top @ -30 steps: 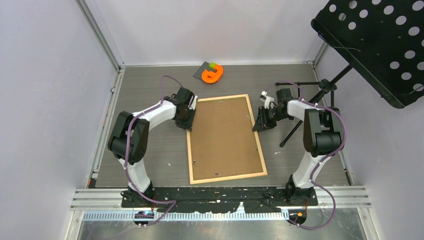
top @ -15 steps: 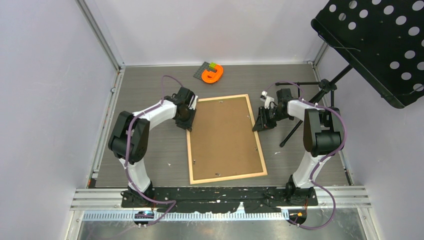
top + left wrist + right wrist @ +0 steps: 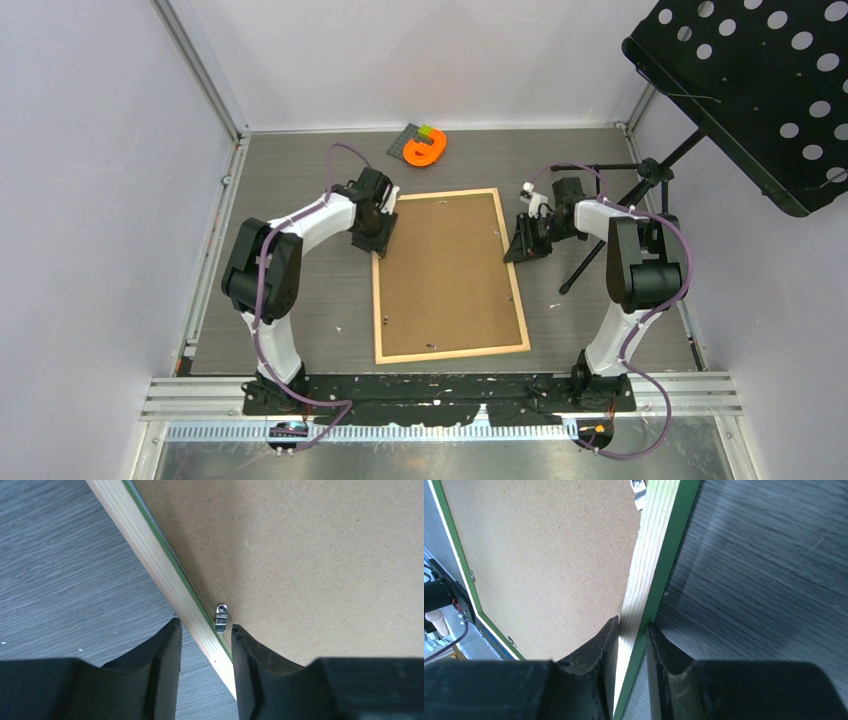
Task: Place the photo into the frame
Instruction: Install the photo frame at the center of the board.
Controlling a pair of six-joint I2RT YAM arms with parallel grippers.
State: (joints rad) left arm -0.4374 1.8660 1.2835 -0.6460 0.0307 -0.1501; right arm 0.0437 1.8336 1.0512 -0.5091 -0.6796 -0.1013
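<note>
On the grey table [image 3: 300, 170] the frame [image 3: 452, 353] lies flat between the arms, pale wood up, with a brown backing board [image 3: 448, 275] inside. The right gripper [image 3: 631, 625] pinches its right rail. The left gripper [image 3: 204, 627] straddles the left rail beside a metal clip [image 3: 221, 617]; whether it grips, I can't tell.

The frame [image 3: 450, 354] shows pale natural wood grain with a thin bright green edge, its backing board [image 3: 445, 275] plain speckled brown. The tabletop [image 3: 300, 180] is dark grey with streaky wood grain; at its far side an object [image 3: 425, 150] is bright orange. The stand [image 3: 760, 110] at far right is black, dotted with round holes.
</note>
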